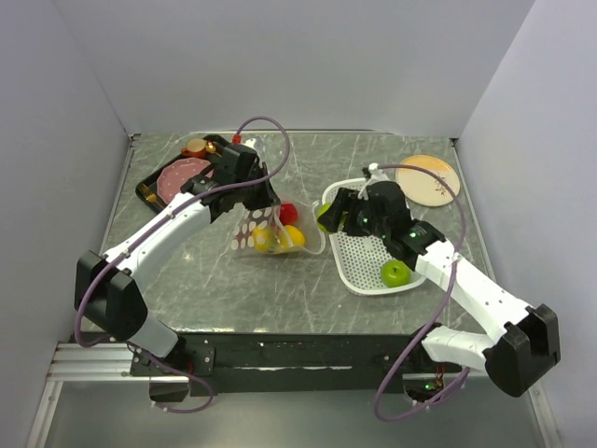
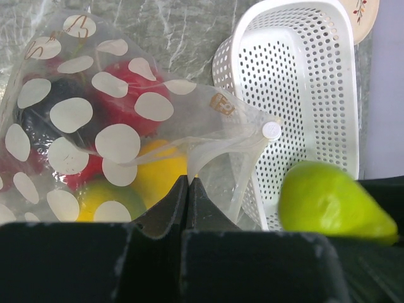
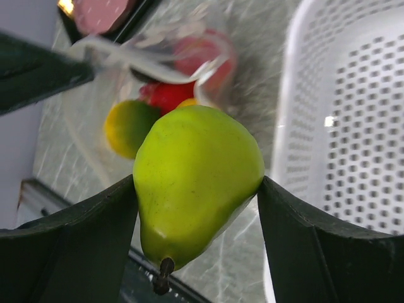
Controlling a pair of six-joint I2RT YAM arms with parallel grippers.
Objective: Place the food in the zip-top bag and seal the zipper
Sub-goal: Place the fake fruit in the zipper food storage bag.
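The zip-top bag (image 2: pixel 120 142) is clear with white polka dots; red, yellow and dark fruit (image 2: pixel 158 180) show through it. The pear (image 3: pixel 196 183) is bright green, the perforated basket (image 2: pixel 315 76) white, the table (image 1: pixel 280 289) grey with pale marbled veins

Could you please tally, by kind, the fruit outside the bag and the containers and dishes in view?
green pear: 1
green apple: 1
polka-dot zip-top bag: 1
white perforated basket: 1
black tray: 1
round plates: 2
orange mug: 1
Total: 8
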